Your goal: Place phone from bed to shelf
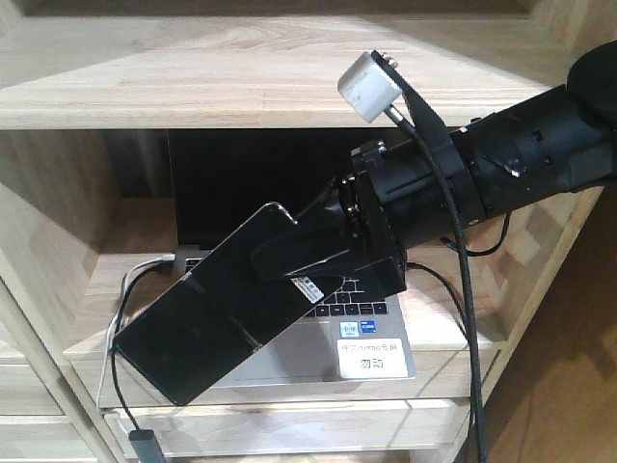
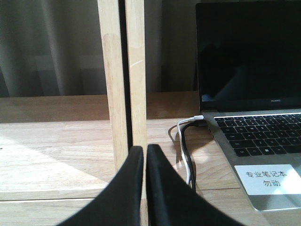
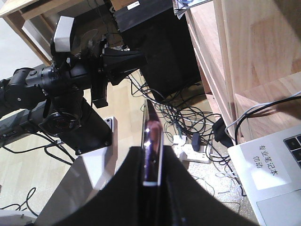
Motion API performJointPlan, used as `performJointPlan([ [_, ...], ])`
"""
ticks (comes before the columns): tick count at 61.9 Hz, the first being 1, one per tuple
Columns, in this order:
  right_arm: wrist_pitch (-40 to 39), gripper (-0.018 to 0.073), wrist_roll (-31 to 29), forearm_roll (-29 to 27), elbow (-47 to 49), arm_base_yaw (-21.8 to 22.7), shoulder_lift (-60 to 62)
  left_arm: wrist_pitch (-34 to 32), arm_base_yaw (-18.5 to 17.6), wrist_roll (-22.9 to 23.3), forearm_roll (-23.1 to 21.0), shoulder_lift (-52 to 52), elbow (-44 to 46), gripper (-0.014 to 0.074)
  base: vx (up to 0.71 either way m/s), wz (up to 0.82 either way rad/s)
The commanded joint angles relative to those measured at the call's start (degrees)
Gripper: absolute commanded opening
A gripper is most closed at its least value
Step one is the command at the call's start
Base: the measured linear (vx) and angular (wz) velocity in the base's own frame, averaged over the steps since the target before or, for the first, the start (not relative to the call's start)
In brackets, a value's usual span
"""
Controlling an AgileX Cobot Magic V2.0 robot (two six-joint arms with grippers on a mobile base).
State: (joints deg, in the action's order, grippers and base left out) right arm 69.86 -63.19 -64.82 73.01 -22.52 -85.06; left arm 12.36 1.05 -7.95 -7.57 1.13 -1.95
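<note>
Exterior front-facing view: the right claw (image 1: 308,256) is clamped on the phone (image 1: 207,313), tilted above the grey laptop (image 1: 386,318) in the shelf (image 1: 193,77). Stiff, glossy, probably slippery; grip its edges. The left claw (image 2: 145,155) looks closed, empty.

phone (image 1: 207,323) | glossy black, tilted | in right claw (image 1: 307,258) | before shelf (image 1: 193,72)
</note>
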Motion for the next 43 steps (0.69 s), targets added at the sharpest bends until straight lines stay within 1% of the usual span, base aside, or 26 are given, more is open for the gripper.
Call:
performJointPlan([
  [1, 4.09, -0.0004, -0.63, -6.29, 1.58, 0.14, 2.28, -4.31, -0.21, 0.22, -0.34, 0.35, -0.03, 0.0001, 0.00, 0.00],
  [20, 3.50, -0.0004, -0.92, -7.94, 1.58, 0.14, 2.28, -4.31, -0.21, 0.22, -0.34, 0.35, -0.03, 0.0001, 0.00, 0.00],
  [35, 3.00, -0.0004, -3.84, -13.69, 2.21, 0.14, 3.24, -4.31, -0.21, 0.22, -0.34, 0.35, -0.03, 0.0001, 0.00, 0.00],
  [43, 1.84, -0.0004, -3.89, -13.92, 5.84, 0.14, 3.94, -4.31, -0.21, 0.22, -0.34, 0.35, -0.03, 0.0001, 0.00, 0.00],
])
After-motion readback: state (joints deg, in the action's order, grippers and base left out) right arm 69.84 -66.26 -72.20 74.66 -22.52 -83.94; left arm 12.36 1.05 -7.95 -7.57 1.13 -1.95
